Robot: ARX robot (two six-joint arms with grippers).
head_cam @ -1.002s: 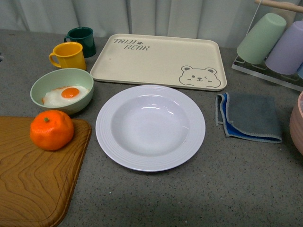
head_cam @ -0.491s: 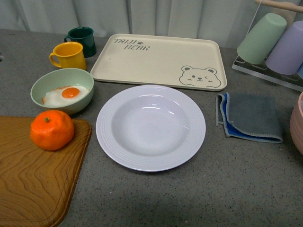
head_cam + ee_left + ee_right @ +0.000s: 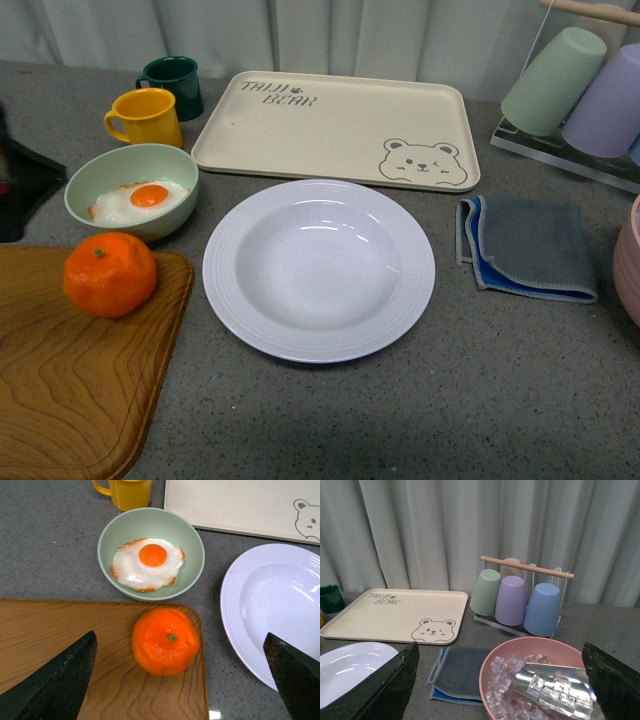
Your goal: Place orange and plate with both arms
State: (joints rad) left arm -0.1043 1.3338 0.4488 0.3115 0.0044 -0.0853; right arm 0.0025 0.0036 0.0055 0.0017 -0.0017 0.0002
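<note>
Front view, orange (image 3: 110, 274) nr board (image 3: 70, 390) far edge, plate (image 3: 222, 272) apart

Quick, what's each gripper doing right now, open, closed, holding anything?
Left gripper: open, holding nothing; the orange sits ungrasped on the wooden board.
Right gripper: open, holding nothing.

The left gripper (image 3: 179, 639) is seen with its jaws spread wide. The orange (image 3: 165, 641) is framed between the two dark fingers (image 3: 55, 682) and is touched by neither. It is set, stem dot up, near the corner of a wooden board (image 3: 45, 630). Just beyond it, a fried egg (image 3: 147, 565) is held in a pale green bowl (image 3: 107, 537). The plate (image 3: 260, 600) is partly covered by the other finger. Farther out, a yellow mug (image 3: 131, 494) and a bear tray (image 3: 235, 502) are seen.
</note>
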